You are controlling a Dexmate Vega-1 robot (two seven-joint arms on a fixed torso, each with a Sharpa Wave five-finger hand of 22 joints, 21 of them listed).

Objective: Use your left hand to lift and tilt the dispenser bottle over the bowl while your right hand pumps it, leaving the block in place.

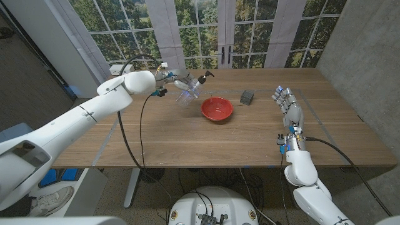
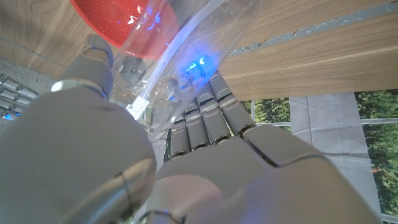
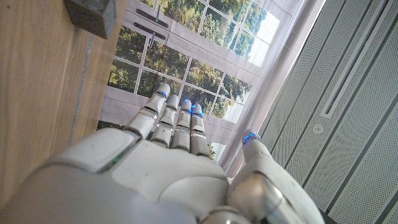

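Item, dispenser bottle [image 1: 188, 89]: gripped in my left hand [image 1: 167, 79], tilted pump-first toward bowl [image 1: 217, 109]; my right hand [image 1: 287, 103], fingers apart and empty, well apart near table's right edge.

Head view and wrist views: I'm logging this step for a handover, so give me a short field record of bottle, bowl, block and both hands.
bottle: clear dispenser bottle, lifted off the table, tilted with its black pump toward the bowl
bowl: red bowl on the table, right of the bottle
block: dark block on the table, beside the bowl, apart from it
left hand: left hand grips the bottle
right hand: right hand holds nothing, fingers extended, away from the pump
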